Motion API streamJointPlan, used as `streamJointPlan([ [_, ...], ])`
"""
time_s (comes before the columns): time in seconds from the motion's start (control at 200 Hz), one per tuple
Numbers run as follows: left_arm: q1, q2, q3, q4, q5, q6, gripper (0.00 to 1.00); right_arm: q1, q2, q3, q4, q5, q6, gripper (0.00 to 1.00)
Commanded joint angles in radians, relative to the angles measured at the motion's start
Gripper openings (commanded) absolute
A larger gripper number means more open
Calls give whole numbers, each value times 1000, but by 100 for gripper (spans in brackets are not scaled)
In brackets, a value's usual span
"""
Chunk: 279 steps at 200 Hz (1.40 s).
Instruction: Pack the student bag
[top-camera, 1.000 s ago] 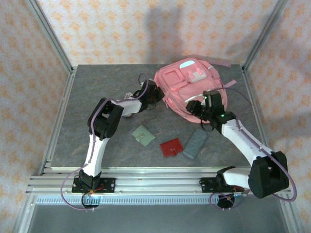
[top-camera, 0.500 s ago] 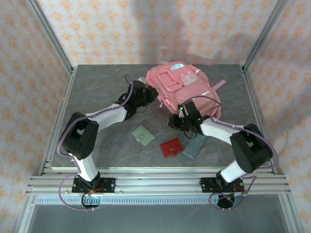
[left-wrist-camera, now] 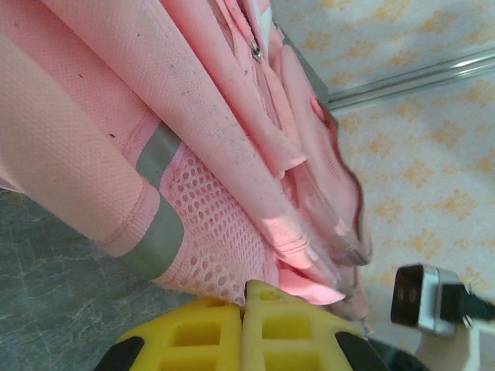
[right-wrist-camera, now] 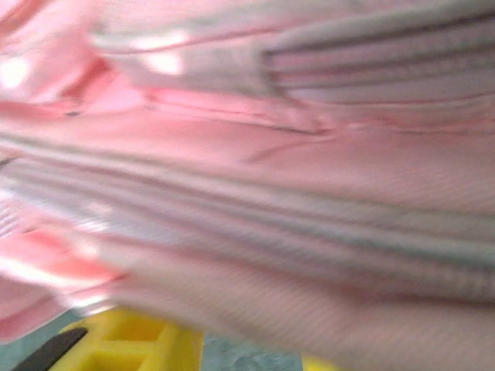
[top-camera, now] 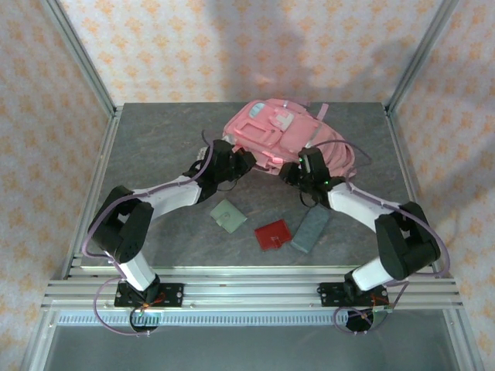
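Bag (right-wrist-camera: 247, 178) blurred, overlapping right hand (top-camera: 300, 170).

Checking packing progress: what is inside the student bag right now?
Its interior is hidden: the student bag shows outer pink fabric and pockets. A green square, a red square and a grey rectangle lie on the table, outside it.

Student bag (left-wrist-camera: 100, 116): pink woven cloth, matt; open mesh panel (left-wrist-camera: 220, 239) just above left fingers (left-wrist-camera: 286, 305), smooth yellow plastic. Table (left-wrist-camera: 54, 278) beside them: grey, mottled, matt.
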Motion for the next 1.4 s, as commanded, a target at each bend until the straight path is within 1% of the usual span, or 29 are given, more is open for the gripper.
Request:
streamJointPlan([
  [0.0,-10,-7,53,121,39,-54,0,32,-100,-96,167,2,-23,37],
  [0.225,-12,1,146,77,33,-52,0,88,-239,-303,351,11,-62,40],
  [0.375,-13,-2,166,75,34,-62,0,114,-238,-348,445,24,-86,45],
  [0.511,-19,-1,182,71,36,-64,0,124,-178,-310,491,43,-115,48],
  [0.751,-24,2,204,63,39,-64,0,129,-45,-186,487,125,-154,50],
  [1.036,-27,0,211,72,53,-76,0,129,69,-69,463,293,-156,49],
  [1.086,-29,-1,210,75,55,-77,0,129,78,-60,470,319,-161,47],
  [1.141,-29,-3,207,73,55,-77,0,129,89,-41,462,345,-165,42],
  [1.286,-23,-7,199,65,33,-64,0,129,113,4,391,397,-183,10],
  [1.351,-17,-7,190,61,24,-56,0,129,101,1,354,404,-183,0],
  [1.392,-11,-7,184,58,19,-50,0,129,82,-12,334,400,-179,0],
])
